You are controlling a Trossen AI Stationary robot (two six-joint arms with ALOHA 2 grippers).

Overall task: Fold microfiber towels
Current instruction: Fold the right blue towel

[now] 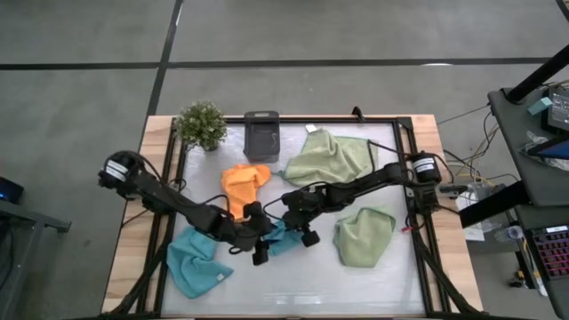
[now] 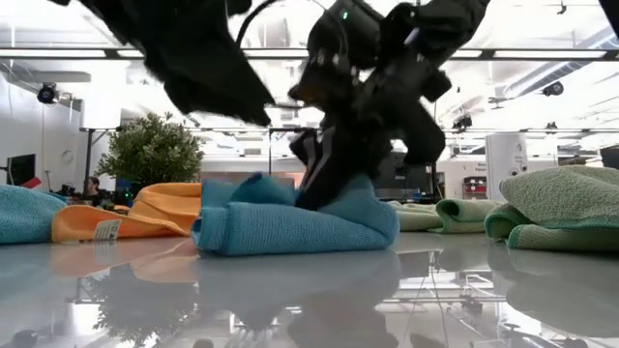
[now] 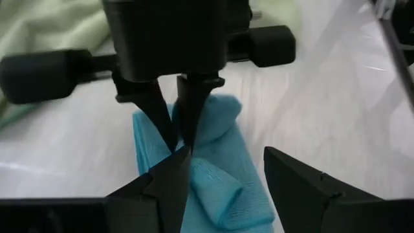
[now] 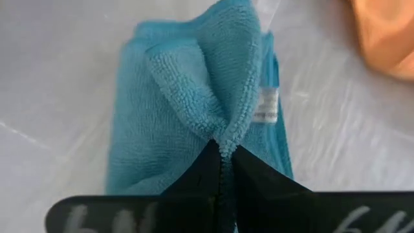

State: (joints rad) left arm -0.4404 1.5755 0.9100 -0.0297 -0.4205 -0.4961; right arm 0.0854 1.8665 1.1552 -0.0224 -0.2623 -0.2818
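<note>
High view: the white table [image 1: 267, 298] carried a blue towel [image 1: 286, 238] at centre. Left wrist view: the left gripper [image 3: 223, 178] stood spread over it. Right wrist view: the right gripper [image 4: 222, 158] pinched its raised fold.

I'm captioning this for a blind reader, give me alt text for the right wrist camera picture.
The right gripper has its two dark fingers shut on a pinched ridge of a light blue towel, bunched and partly folded on the pale table. A small white label shows along one edge, and a corner of an orange towel lies beyond.
</note>
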